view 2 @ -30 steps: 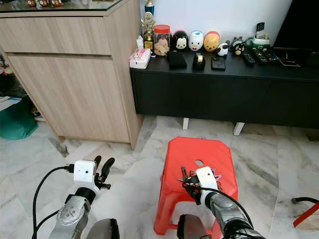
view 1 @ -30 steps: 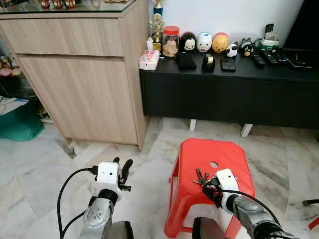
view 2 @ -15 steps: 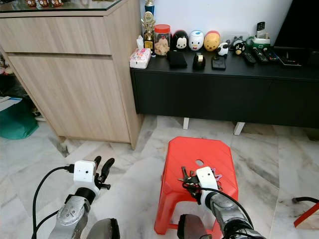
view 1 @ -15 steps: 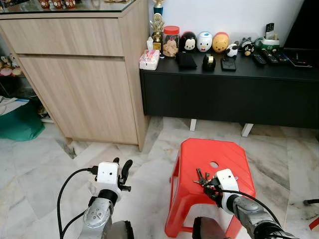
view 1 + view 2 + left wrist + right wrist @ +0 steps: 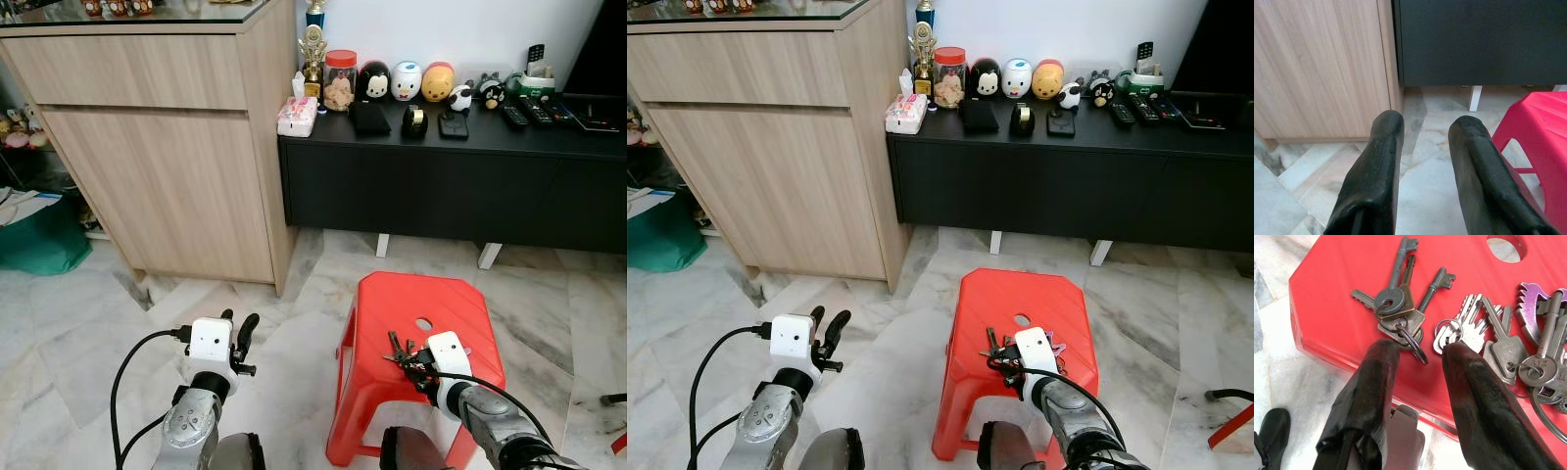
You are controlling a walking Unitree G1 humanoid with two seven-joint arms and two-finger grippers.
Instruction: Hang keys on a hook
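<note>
While keys [image 5: 1400,318] lie on the red stool [image 5: 392,304], right gripper [image 5: 1418,352] straddles them, jaws spread; left gripper [image 5: 1422,129] beside stool, spread.

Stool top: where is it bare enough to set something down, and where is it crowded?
The stool is bare across its far half, from the hole to the back edge. Its near edge is crowded: keys lie there, with the open right gripper at them. The left gripper hangs over bare floor.
</note>
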